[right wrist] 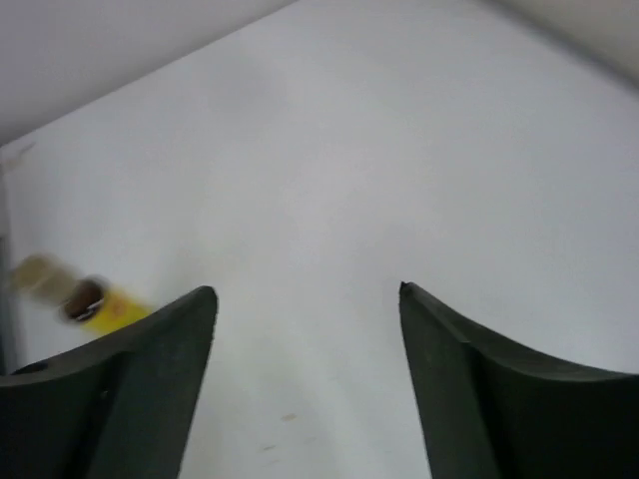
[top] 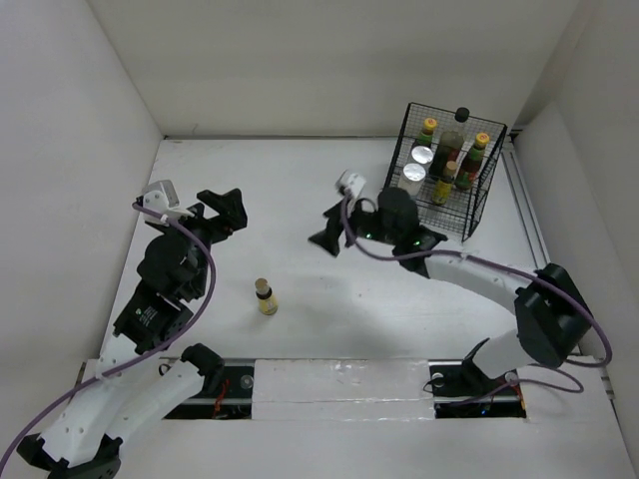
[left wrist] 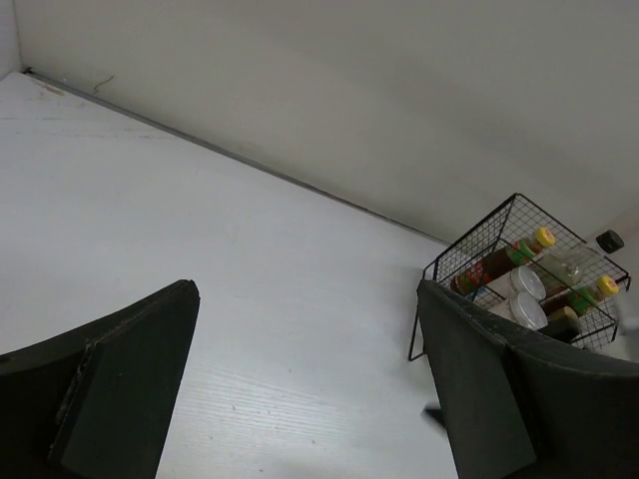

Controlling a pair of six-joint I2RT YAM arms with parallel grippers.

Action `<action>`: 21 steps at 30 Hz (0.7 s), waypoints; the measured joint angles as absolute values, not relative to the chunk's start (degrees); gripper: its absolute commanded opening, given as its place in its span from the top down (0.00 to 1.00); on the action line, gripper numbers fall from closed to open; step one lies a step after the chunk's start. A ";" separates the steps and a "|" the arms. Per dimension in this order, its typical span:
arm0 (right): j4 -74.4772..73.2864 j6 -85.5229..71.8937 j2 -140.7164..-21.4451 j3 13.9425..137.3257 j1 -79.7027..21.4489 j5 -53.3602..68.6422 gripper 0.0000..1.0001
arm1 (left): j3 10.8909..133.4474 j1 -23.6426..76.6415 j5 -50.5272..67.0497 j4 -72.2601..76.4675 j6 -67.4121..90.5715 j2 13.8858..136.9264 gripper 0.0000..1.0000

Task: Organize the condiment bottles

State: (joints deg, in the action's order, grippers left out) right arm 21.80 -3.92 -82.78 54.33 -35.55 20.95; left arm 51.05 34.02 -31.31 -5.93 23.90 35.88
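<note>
One tiny yellow bottle (top: 266, 297) stands alone on the table, left of centre; it shows blurred at the left of the right wrist view (right wrist: 88, 299). The other bottles stand in the black wire basket (top: 479, 205) at the back right: a tall dark black-capped one (top: 457, 135), two brown yellow-capped ones (top: 428, 132) (top: 477, 150), two silver-capped ones (top: 421, 156) (top: 412, 177) and a small yellow one (top: 442, 190). My left gripper (top: 232, 210) (left wrist: 310, 379) is open and empty, up-left of the lone bottle. My right gripper (top: 327, 227) (right wrist: 305, 294) is open and empty, up-right of it.
The basket also shows at the right of the left wrist view (left wrist: 469, 249), behind my right finger (left wrist: 479, 389). White walls close the table on the left, back and right. The arm bases stand along the near edge.
</note>
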 measured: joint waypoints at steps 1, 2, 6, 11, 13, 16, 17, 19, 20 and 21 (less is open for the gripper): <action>20.60 -2.68 -83.68 54.33 -38.37 22.90 0.13 | 51.05 34.00 -31.48 -6.00 23.88 35.81 0.13; 19.31 -1.15 -84.71 54.37 -41.85 25.28 0.09 | 51.05 34.00 -31.53 -5.98 23.90 35.75 0.13; 15.94 2.50 -89.32 55.90 -49.74 31.46 0.06 | 51.05 34.00 -31.51 -6.00 23.90 35.48 0.13; 13.89 4.32 -97.06 60.27 -52.86 32.91 0.05 | 51.05 34.02 -31.51 -5.98 23.90 35.44 0.13; 13.32 4.58 -99.31 62.13 -53.56 32.80 0.05 | 51.05 34.00 -31.51 -5.98 23.90 35.42 0.13; 12.97 4.82 -101.60 64.97 -55.24 32.56 0.05 | 51.05 34.00 -31.46 -5.98 23.90 35.44 0.13; 13.08 4.86 -102.32 66.06 -55.90 32.49 0.05 | 51.05 34.00 -31.42 -5.98 23.90 35.42 0.13; 13.98 4.71 -103.83 68.01 -57.12 32.38 0.06 | 51.05 34.00 -31.31 -5.98 23.90 35.38 0.13; 14.61 4.58 -104.47 68.69 -57.67 32.40 0.07 | 51.05 34.00 -31.27 -5.98 23.90 35.35 0.13; 15.29 4.45 -105.14 69.21 -58.11 32.40 0.10 | 51.05 34.00 -31.24 -5.98 23.90 35.31 0.13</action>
